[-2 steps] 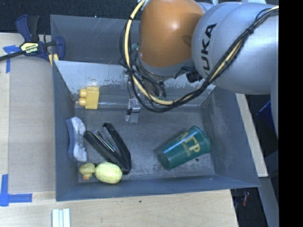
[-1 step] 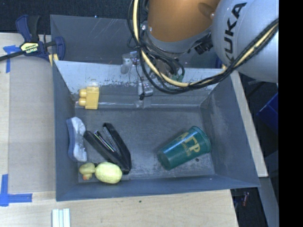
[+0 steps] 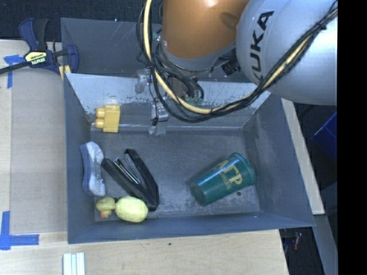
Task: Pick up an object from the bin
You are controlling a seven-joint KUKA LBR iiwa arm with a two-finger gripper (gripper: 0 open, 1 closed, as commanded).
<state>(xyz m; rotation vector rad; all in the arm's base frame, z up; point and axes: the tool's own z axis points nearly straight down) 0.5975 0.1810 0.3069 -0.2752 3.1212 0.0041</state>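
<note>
Bin: grey metal bin (image 3: pixel 183 153); the things lie along its floor from 10 o'clock round to 4 o'clock, and the middle is bare.
Pale thing: a white-and-bluish soft-looking thing (image 3: pixel 92 168) at 9 o'clock, against the left wall; what it is I cannot tell.
Yellow block: a yellow toy block (image 3: pixel 108 119) at 10 o'clock, at the foot of the far wall.
Small yellow thing: a small yellowish lump (image 3: pixel 104 206) at 7 o'clock, touching the lemon.
Lemon: a yellow lemon (image 3: pixel 132 209) at 7 o'clock, just beside the near wall.
Black tool: a black stapler-like tool (image 3: pixel 133 178) lying slantwise at 8 o'clock, its lower end touching the lemon.
Hand: the hand (image 3: pixel 156 125) is at 12 o'clock, low against the far wall under the orange wrist cover; spread or pressed together, I cannot tell. Nothing shows in it.
Green cup: a green cup (image 3: pixel 222 180) with pale lettering, on its side at 4 o'clock, well apart from the rest.
Progress: by my judgement nothing is picked yet; the closing and the lift are all left.
Task's thing: none is marked out; the yellow block lies nearest, at the hand's 9 o'clock, near but apart.
In the way: the far wall just behind the block leaves little room on that side; the cup lies free.
</note>
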